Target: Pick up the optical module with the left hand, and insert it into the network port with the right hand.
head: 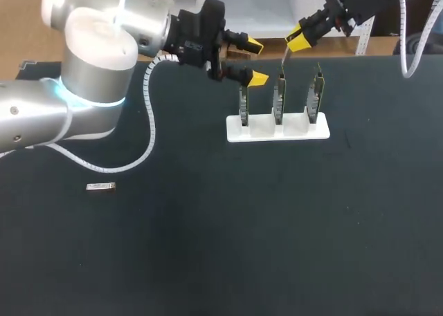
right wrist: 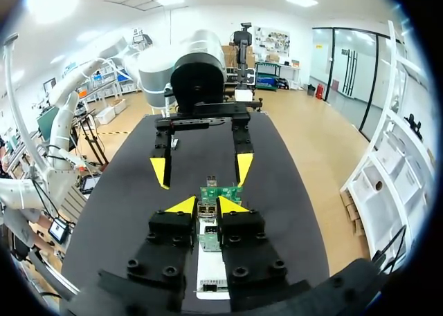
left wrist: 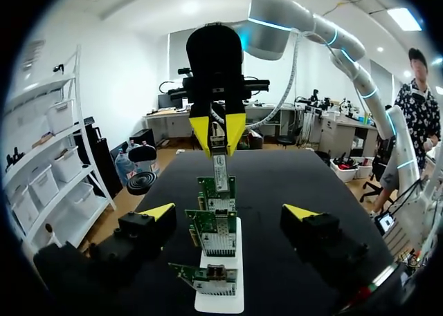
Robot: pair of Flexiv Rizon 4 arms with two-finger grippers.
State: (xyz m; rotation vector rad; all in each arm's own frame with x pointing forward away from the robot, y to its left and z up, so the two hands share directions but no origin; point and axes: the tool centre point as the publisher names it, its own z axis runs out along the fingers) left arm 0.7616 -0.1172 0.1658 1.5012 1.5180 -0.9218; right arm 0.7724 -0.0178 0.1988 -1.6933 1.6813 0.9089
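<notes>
holding the slim module [left wrist: 220, 172] upright in the right gripper [left wrist: 217, 142], fingers clamped together on its upper end, lower end just over the middle card [head: 278, 98] in the white stand [head: 266, 132] near the far edge of the table [head: 208, 254], seemingly to slide straight down into it. with the left gripper [head: 257, 63] spread wide and empty just beside the stand's left end, probably to stay out of the way; a small silver piece [head: 100, 187] lying well apart near the left edge.
</notes>
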